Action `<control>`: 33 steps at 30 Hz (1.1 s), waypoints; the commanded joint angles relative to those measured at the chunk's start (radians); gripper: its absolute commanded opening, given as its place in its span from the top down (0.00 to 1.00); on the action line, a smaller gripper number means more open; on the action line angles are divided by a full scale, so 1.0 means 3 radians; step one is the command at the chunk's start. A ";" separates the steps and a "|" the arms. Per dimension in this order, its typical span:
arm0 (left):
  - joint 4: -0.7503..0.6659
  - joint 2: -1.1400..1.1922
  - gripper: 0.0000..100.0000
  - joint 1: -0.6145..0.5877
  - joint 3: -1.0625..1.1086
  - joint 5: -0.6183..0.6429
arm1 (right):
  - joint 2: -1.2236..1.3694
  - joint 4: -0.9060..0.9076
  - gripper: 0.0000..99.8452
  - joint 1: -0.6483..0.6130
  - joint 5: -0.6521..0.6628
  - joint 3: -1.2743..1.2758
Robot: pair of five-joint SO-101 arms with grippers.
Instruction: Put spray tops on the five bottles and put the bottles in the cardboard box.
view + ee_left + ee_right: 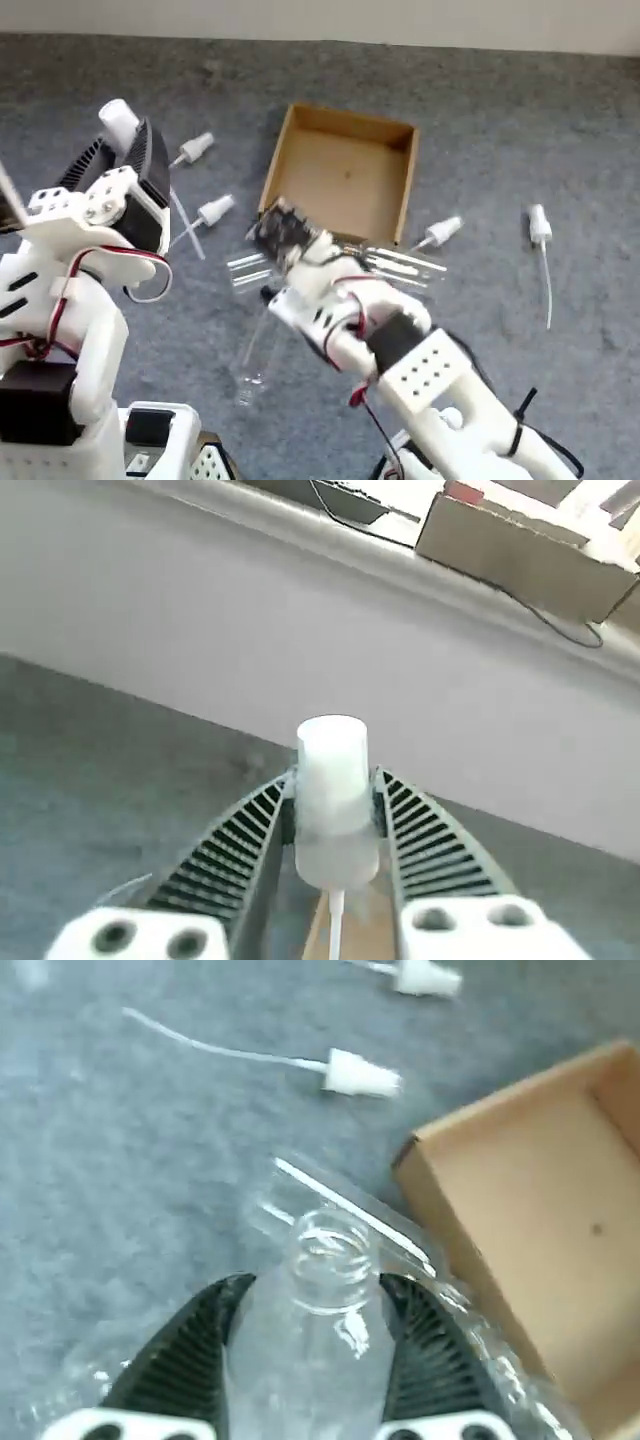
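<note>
**Left gripper**: narrowed onto the held spray top.
- The left wrist view shows both ribbed fingers pressed against the sides of the white cap. The thin tube runs down between them.
- The high view adds the location: up above the grey table, to the left of the cardboard box and well apart from it.

**Right gripper**: narrowed onto a clear bottle.
- The right wrist view shows the black fingers on either side of the bottle body. The open neck sticks out past the fingertips.
- The high view adds the location: at the near left corner of the box, low over the table. The held bottle itself is hard to make out from there.

**Cardboard box**: open side up, flat on the table.

**Loose spray tops**: four in the high view, all on the table.
- Two lie left of the box and two lie right of it.
- The right wrist view shows the left pair, beyond one corner of the box.

**Loose bottles**: clear, lying flat along the near side of the box and around the right gripper. Their number cannot be told.
</note>
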 commanded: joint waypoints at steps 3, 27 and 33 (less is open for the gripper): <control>-0.0072 -0.0028 1.00 0.0028 -0.0023 0.0378 | -0.0248 -0.0565 1.00 -0.0330 -0.0041 0.0269; -0.0092 -0.0033 1.00 0.0376 0.1123 0.0414 | -0.0269 -0.0621 1.00 -0.0381 -0.0026 0.0320; -0.0041 -0.0407 1.00 0.0678 0.1250 0.0199 | -0.0274 -0.0632 1.00 -0.0217 -0.0036 0.0335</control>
